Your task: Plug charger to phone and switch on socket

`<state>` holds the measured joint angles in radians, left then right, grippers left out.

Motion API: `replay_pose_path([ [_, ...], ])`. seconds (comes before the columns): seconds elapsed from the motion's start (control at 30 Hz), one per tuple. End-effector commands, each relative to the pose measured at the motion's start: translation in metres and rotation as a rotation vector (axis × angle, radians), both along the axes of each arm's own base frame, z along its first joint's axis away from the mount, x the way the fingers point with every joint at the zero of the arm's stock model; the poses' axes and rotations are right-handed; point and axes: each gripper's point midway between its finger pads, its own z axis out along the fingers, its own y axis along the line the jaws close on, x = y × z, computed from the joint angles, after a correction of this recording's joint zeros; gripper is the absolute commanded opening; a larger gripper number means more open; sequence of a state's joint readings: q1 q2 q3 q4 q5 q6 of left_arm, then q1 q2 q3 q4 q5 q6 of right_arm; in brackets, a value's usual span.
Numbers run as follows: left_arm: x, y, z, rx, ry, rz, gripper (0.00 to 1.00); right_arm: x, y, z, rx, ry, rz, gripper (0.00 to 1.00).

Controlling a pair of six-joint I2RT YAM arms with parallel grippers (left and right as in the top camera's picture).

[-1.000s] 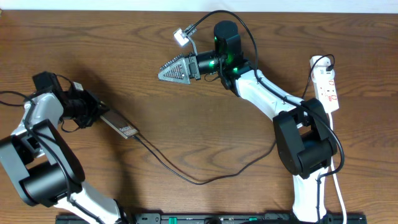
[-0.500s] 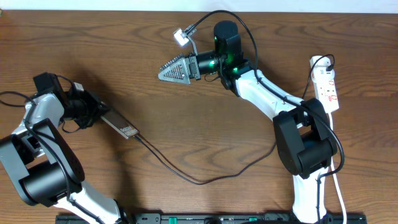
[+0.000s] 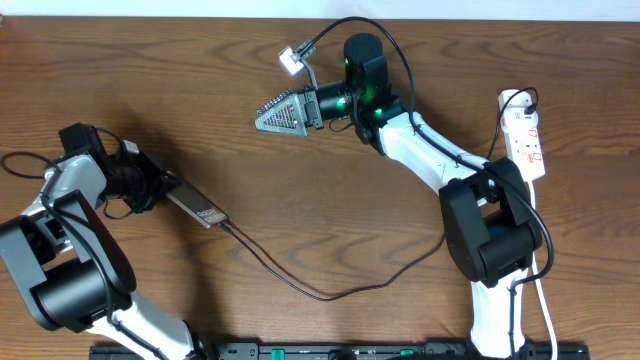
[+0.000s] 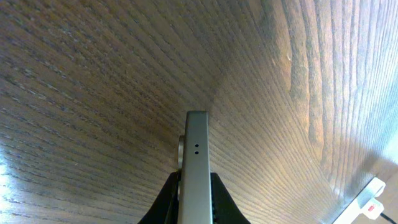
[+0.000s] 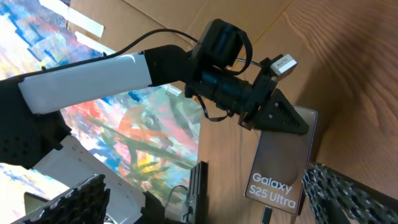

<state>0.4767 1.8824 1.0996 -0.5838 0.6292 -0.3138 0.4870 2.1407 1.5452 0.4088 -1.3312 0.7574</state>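
The phone is held on edge just above the table at the left; the overhead view shows it as a narrow strip. My left gripper is shut on its upper end. The left wrist view shows the phone's grey edge clamped between the fingers. In the right wrist view its screen reads "Galaxy S25 Ultra". The black charger cable meets the phone's lower end and loops right toward the white socket at the far right. My right gripper is open and empty in mid-air, pointing left.
A black plug sits in the socket's far end and its white cord runs toward the front edge. A black rail lies along the table's front. The right arm's base stands beside the cable loop.
My left gripper has shifted the phone slightly toward the front, dragging the cable's end with it. The right arm has not moved.
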Motion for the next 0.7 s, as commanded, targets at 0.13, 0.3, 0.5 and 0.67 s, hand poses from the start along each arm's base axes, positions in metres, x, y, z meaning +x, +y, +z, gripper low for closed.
replay_pose_path([
  [0.13, -0.013, -0.009, -0.009, -0.024, 0.025, -0.005, 0.07, 0.003, -0.004, 0.007, 0.013, -0.027, 0.005, 0.99],
  [0.3, -0.016, -0.01, -0.011, -0.027, 0.033, -0.005, 0.07, 0.003, -0.004, 0.007, 0.013, -0.027, 0.005, 0.99],
  [0.5, -0.016, -0.011, -0.011, -0.027, 0.033, -0.005, 0.07, 0.002, -0.004, 0.007, 0.014, -0.026, 0.009, 0.99],
  [0.67, -0.016, -0.011, -0.011, -0.028, 0.033, -0.005, 0.08, 0.002, -0.004, 0.007, 0.014, -0.026, 0.009, 0.99],
])
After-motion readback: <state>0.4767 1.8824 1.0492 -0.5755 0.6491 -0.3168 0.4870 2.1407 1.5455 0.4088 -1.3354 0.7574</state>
